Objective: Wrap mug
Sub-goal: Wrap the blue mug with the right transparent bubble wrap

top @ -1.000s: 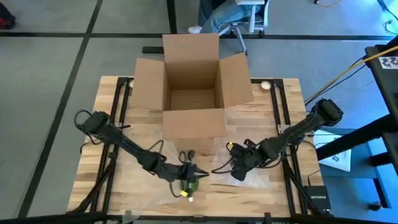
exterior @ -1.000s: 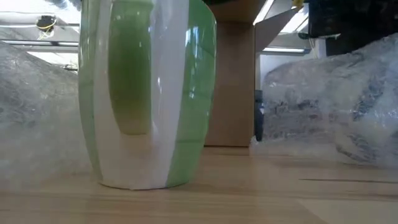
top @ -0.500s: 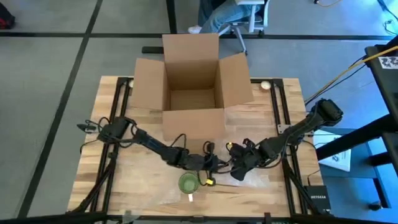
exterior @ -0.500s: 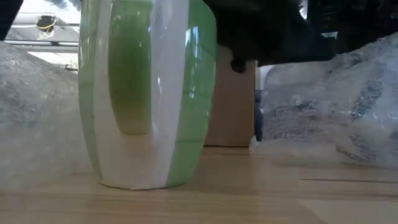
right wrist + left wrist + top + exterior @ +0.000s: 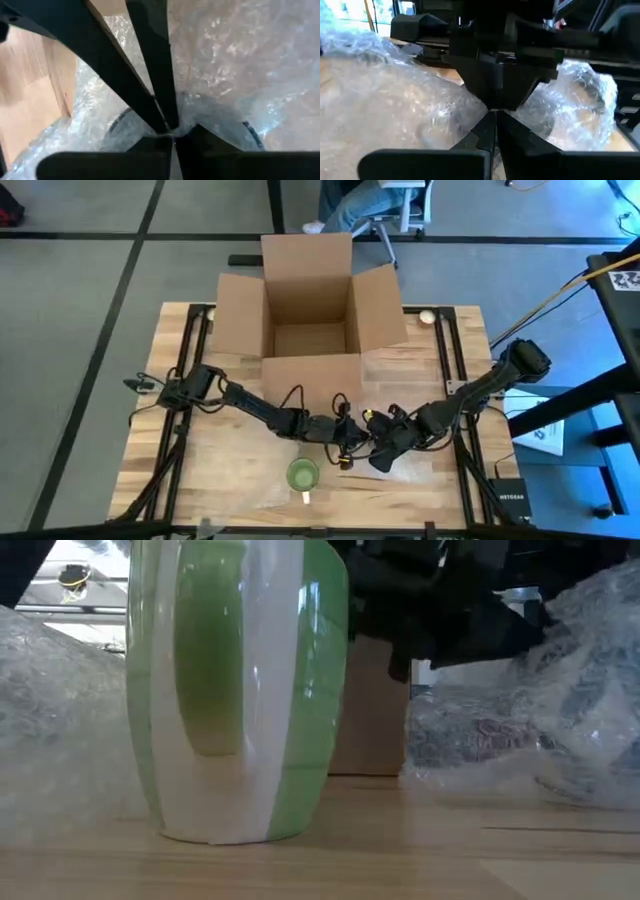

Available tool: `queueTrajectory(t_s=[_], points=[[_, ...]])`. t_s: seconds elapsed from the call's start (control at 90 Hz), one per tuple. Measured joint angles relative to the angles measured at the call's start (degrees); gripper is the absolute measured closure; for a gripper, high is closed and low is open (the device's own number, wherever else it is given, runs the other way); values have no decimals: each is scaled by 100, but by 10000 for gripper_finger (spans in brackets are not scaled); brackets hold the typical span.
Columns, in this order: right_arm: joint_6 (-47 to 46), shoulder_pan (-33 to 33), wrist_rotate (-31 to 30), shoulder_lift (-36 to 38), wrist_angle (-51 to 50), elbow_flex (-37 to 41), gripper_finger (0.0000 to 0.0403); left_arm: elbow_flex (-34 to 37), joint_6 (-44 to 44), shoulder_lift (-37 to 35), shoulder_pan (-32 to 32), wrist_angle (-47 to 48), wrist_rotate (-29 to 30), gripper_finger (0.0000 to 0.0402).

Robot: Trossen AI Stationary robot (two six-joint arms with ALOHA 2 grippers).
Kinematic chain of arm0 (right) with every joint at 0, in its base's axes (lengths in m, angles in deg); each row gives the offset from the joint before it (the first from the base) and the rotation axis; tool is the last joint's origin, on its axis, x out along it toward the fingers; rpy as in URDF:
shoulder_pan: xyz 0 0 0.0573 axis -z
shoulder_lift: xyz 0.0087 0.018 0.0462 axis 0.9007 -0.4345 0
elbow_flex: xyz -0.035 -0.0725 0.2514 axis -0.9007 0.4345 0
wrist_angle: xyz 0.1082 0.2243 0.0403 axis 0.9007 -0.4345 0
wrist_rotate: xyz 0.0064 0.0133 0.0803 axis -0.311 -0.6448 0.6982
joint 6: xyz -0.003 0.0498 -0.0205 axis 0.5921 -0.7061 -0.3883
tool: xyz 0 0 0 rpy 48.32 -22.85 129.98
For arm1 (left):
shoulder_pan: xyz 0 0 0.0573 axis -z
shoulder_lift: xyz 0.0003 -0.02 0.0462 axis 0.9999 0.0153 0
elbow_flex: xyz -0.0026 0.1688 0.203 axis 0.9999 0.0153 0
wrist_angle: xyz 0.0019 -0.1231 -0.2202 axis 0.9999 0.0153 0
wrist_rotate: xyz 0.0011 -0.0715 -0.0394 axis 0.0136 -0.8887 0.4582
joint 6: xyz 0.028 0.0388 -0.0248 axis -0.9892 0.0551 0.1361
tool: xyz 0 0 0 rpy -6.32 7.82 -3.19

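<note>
The left gripper (image 5: 345, 438) and right gripper (image 5: 378, 448) meet almost tip to tip over the bubble wrap (image 5: 405, 465) at the table's (image 5: 200, 480) near middle. Only the wrist views settle the fingers: the left pair (image 5: 487, 131) are pressed together on the clear sheet, and the right pair (image 5: 172, 142) are pinched on the same crinkly film. The low view adds the mug (image 5: 238, 690) looming large, upright on bare wood. From above the mug (image 5: 303, 474) stands free, just nearer the table's front edge than the left gripper, in front of the open cardboard box (image 5: 310, 320).
</note>
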Motion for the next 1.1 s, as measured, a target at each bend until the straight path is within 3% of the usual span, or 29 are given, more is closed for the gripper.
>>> queueTrajectory(t_s=[0.278,0.444,0.756,0.967,1.1], points=[[-57,5,628,238,-159,-184,403,8,-491,-181,33,-23,61,402],[-19,2,554,427,-876,-648,403,8,-11,-186,29,-249,98,402],[107,10,513,459,-2640,-1413,403,13,-197,-169,18,17,98,402],[142,-45,750,463,-2480,-1912,403,13,-129,-159,18,0,98,402],[89,-197,263,347,-2132,-1654,403,13,-129,-159,18,3,100,402]])
